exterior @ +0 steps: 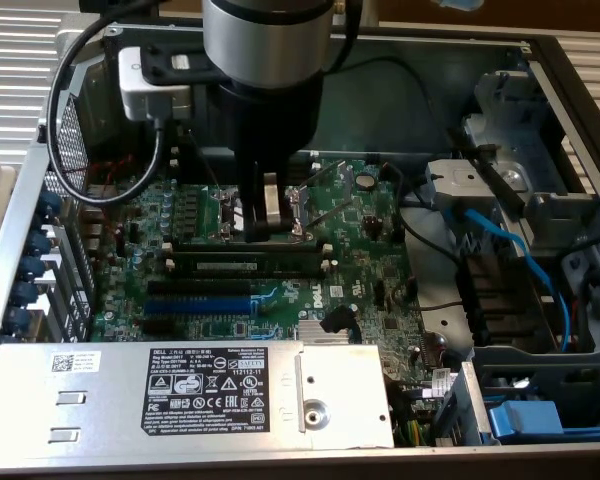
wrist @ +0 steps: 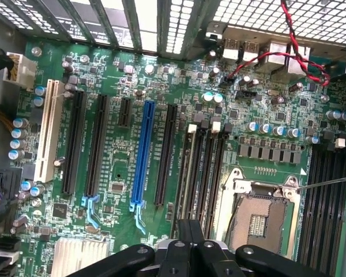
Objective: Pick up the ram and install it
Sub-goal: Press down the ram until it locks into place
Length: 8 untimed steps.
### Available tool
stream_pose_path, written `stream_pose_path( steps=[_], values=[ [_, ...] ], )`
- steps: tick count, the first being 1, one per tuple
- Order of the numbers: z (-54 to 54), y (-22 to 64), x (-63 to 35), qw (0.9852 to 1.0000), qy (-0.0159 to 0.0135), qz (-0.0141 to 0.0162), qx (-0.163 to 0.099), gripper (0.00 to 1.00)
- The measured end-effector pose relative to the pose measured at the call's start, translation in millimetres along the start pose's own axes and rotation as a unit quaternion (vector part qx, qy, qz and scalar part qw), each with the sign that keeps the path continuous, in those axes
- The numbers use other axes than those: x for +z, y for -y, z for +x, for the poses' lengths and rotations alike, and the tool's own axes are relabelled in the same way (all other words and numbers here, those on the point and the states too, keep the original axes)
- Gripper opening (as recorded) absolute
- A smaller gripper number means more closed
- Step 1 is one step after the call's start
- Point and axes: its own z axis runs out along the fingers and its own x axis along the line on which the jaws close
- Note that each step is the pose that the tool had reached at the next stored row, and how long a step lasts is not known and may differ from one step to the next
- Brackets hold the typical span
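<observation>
An open computer case (exterior: 555, 90) is seen with its green motherboard (exterior: 355, 225) exposed, bordered by a labelled metal power supply (exterior: 220, 395) at the near edge and a drive bay with blue cables (exterior: 520, 250) at the exterior view's right. The gripper (exterior: 263, 225) is held low over the memory slots beside the CPU socket (wrist: 259, 216) — its fingers drawn fully together, with nothing seen gripped. The ram (exterior: 248, 264) is seated in a black slot just beside the fingertips, near the blue expansion slot (exterior: 200, 302) — black cables (exterior: 75, 130) are looped around the wrist.

Even bright light, pics slightly soft
</observation>
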Motion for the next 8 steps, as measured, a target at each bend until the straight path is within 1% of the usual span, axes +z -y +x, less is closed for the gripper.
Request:
stream_pose_path(
  steps=[4, 8],
  values=[
    [0.4, 2.9, -0.1, 0.9998, 0.0002, -0.0017, -0.018, 0.11],
    [0.7, 5.3, -0.2, 0.9993, 0.0005, -0.0036, -0.038, 0.11]
  ],
)
